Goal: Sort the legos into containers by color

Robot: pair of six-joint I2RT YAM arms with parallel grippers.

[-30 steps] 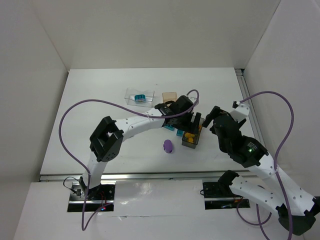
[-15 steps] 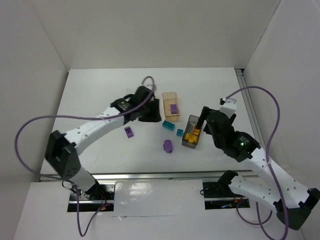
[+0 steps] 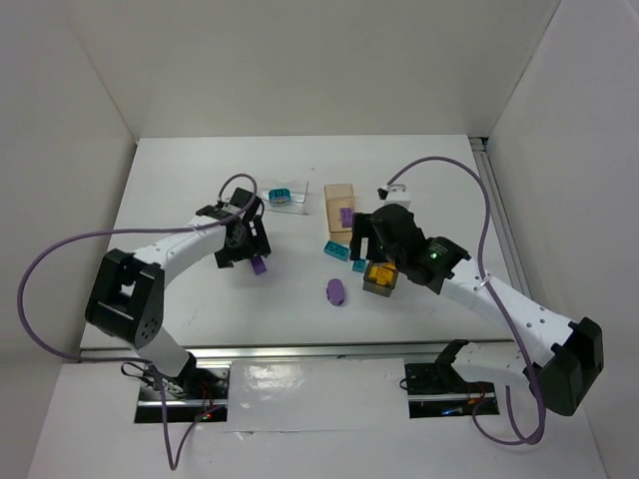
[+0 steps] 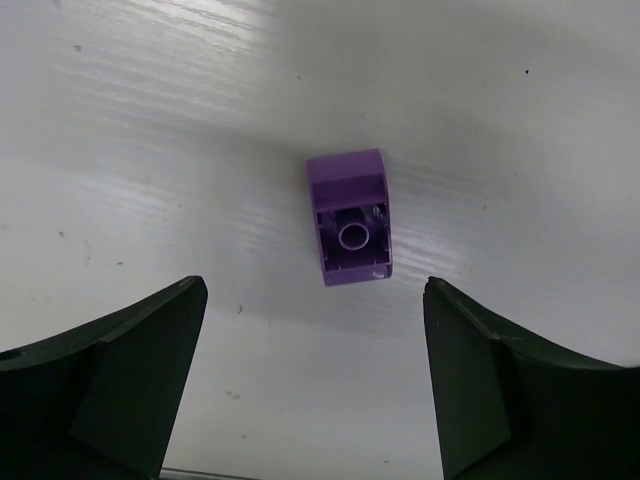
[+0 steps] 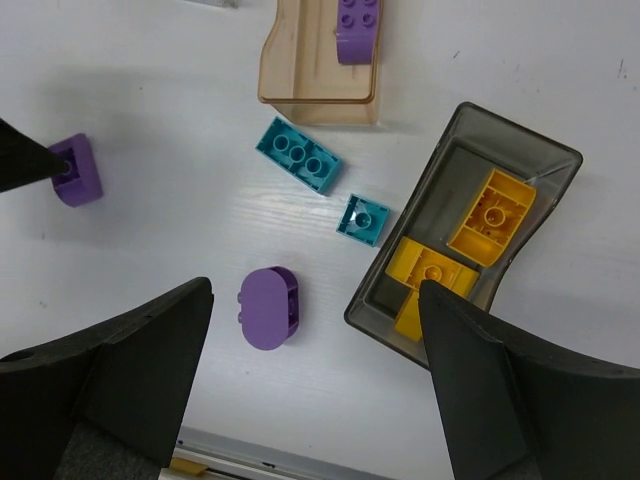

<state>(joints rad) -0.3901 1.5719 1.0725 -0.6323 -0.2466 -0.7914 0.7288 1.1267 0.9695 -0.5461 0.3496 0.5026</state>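
My left gripper (image 3: 248,251) is open and empty, low over the table. A small purple brick (image 3: 259,264) lies upside down just ahead of its fingers (image 4: 100,390), clear of them (image 4: 349,218). My right gripper (image 3: 369,249) is open and empty, hovering above the small teal brick and the back of the dark grey bin (image 5: 530,135). That bin holds yellow bricks (image 5: 492,215). Two teal bricks (image 5: 298,155) (image 5: 363,220) lie loose between the bins. The orange-tan bin (image 5: 310,60) holds a purple brick (image 5: 358,25). The clear bin (image 3: 265,195) holds a teal brick (image 3: 281,195).
White walls close the table on the left, back and right. A metal rail (image 3: 300,351) runs along the near edge. Both arms' purple cables (image 3: 80,239) loop above the table.
My left arm swung from the grey bin back left and down to the loose purple brick. My right arm moved left over the grey bin and the teal bricks.
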